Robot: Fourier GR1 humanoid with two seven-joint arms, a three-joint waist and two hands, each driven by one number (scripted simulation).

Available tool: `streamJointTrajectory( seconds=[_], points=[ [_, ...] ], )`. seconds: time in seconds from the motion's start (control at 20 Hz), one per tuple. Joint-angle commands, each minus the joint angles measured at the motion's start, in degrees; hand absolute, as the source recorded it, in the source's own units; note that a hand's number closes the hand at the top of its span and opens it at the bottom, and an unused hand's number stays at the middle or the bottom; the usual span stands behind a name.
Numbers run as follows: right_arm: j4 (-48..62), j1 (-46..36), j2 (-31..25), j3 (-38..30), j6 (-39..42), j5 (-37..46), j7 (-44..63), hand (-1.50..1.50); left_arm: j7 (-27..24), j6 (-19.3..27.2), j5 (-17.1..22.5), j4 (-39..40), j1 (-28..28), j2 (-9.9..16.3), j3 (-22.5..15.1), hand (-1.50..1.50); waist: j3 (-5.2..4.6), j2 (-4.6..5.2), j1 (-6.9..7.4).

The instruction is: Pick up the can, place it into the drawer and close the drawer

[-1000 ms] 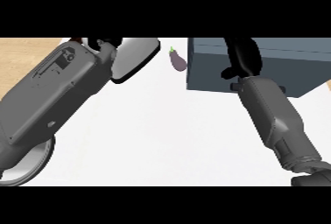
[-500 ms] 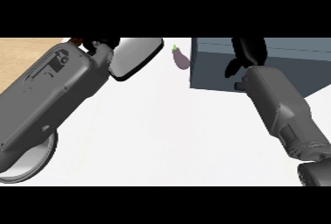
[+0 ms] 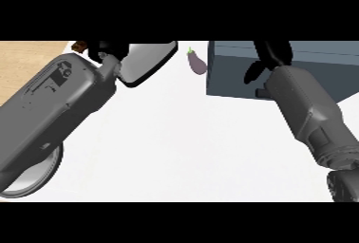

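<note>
Where the drawer [image 3: 231, 71] stands, right hand [image 3: 270, 54] above it; grip unclear

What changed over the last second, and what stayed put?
The right hand and its forearm moved up and further over the blue-grey drawer unit. The left hand shifted slightly down and to the left. The eggplant, drawer unit and plate kept their places. No can shows.

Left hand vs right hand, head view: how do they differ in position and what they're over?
The left hand sits at the view's upper left, by the edge of the tan wood strip and the white counter; the right hand is at upper right, over the grey-blue drawer box. The left forearm fills more of the view than the right. The right hand's fingers hang curled; the left hand's are too hidden to judge. Both are black.
</note>
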Motion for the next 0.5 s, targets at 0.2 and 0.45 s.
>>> streamJointTrajectory(
  seconds=[0.2, 0.45],
  points=[
    [-1.3, -4.27, 4.76, -16.31, 7.13, -17.85, -5.86, -1.5, 1.59, 0.76, -0.29, -2.93, 1.31, 0.39, -0.76, -1.5, -0.17, -0.85, 1.37],
    [-1.41, -4.17, 1.61, -18.59, 9.83, -19.98, -10.76, -1.5, 1.26, 1.67, -1.09, -4.66, 3.12, 1.12, -0.23, -1.5, -0.38, -0.41, 0.96]
  ],
)
